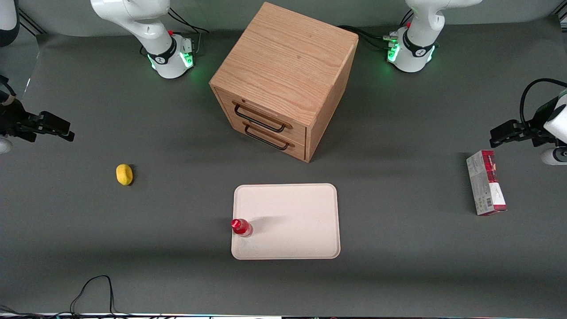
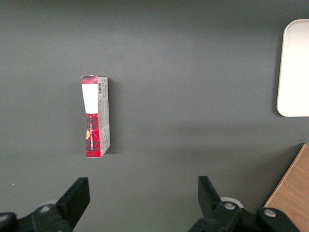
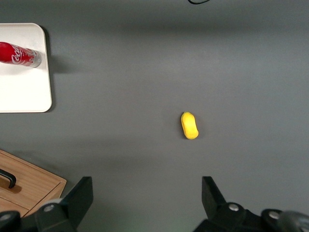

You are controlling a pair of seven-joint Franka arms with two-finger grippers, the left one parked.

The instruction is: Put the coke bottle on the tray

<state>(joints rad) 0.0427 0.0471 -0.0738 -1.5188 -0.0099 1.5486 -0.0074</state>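
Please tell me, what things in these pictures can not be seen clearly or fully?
- Coke bottle on the tray: front view shows mostly its cap from above; in the right wrist view the picture edge cuts off its neck.
- Drawer cabinet: what is in the closed drawers is hidden.
- Carton: print too small to read.
- Gripper, open above the table near the lemon: arm cut by the edge.

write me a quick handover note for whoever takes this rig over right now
Gripper: open, empty, up over the working arm's end of the table, well away from the tray.
Coke bottle: upright on the tray, just inside the edge toward the working arm.
Elsewhere on the table: lemon, wooden drawer cabinet, red-and-white carton.
Done: bottle is on the tray and released.
Left: nothing visible, though you could check that the bottle stands stable so near the rim.
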